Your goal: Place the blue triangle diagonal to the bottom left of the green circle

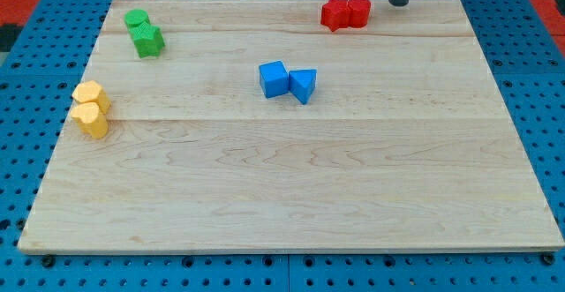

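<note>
The blue triangle [303, 85] lies near the board's middle, touching a blue cube [274, 78] on its left. The green circle [136, 18] sits at the view's top left, touching a green star-shaped block [149, 41] just below it. My tip [400, 3] is at the view's top right edge of the board, to the right of the red blocks and far up and right of the blue triangle. It touches no block.
Two red blocks [345, 13] sit together at the top, just left of my tip. Two yellow blocks [90, 108] sit together at the left edge. The wooden board [291, 195] lies on a blue pegboard.
</note>
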